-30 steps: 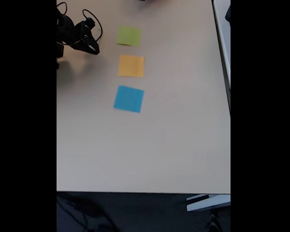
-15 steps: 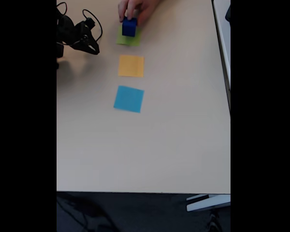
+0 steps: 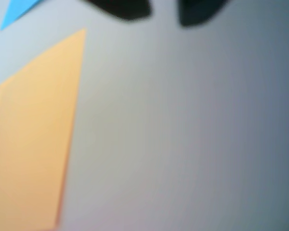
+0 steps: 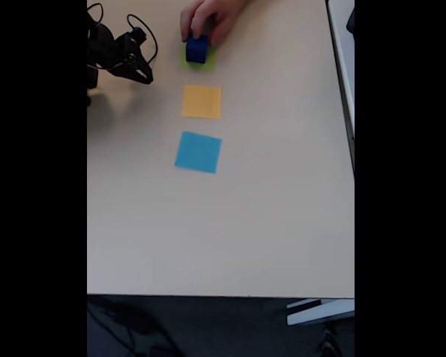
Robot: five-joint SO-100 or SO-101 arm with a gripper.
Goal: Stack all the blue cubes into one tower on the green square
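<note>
A person's hand [image 4: 208, 16] holds a blue cube [image 4: 197, 49] on the green square [image 4: 207, 61], above the orange square [image 4: 201, 101]; the gripper [image 4: 143, 74] hangs left, fingers slightly spread

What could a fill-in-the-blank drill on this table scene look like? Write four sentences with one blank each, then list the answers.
1. A person's hand holds the blue cube on the ____ square.
2. The orange square lies between the green square and the ____ square.
3. In the fixed view the gripper sits to the ____ of the green square.
4. The gripper holds ____.

Answers: green; light-blue; left; nothing
</note>
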